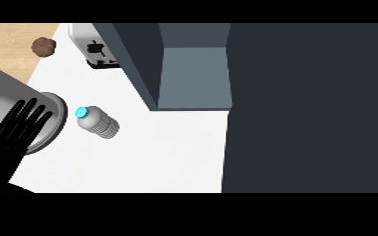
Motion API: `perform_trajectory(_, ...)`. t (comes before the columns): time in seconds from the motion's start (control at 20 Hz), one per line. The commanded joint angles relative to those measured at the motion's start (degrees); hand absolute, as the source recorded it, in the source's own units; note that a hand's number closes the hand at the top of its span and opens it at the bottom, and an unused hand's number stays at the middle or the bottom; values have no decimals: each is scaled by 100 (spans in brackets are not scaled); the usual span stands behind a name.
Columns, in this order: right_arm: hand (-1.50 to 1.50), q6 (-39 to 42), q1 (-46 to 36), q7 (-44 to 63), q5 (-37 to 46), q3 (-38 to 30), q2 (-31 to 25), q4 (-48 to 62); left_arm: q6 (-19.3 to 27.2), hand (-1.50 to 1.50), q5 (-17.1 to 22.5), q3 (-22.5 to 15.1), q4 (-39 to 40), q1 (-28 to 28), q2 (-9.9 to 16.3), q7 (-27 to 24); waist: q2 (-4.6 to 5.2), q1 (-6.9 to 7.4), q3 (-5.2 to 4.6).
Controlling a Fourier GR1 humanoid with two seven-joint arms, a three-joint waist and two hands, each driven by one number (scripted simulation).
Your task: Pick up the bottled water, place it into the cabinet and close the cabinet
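Head view shows one bottled water (97, 122) standing on the white counter (148, 155), its blue cap toward the upper left, apart from everything else. Just left of it, one black hand (22, 125) comes in from the left edge, fingers straight and spread, holding nothing and not touching the bottle; by its place at the view's left it is the left hand. The right hand does not show. One dark cabinet (192, 75) stands open up and to the right of the bottle, its grey-blue inside in sight, and its left side wall stands between the bottle and the opening. A broad dark panel (303, 110) fills the right side of the view. Further back sits one silver toaster (94, 47) just beside the cabinet, and one small brown lump (44, 46) lies on a wooden surface (18, 50) at the upper left, well apart from the bottle.
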Motion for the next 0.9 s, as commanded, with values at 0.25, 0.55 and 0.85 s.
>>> perform_trajectory(0.25,-150,74,-75,-208,126,153,27,234,-43,-150,-1040,-43,1814,-994,197,-1024,2,1,0)
perform_trajectory(0.55,-150,105,329,-235,143,247,20,-79,-124,-150,-1677,-113,3258,-1449,391,-1771,9,-38,-4)
perform_trajectory(0.85,-150,261,425,-380,-11,187,-80,1,248,-150,-2118,-194,4591,-2069,265,-2378,20,-91,-7)
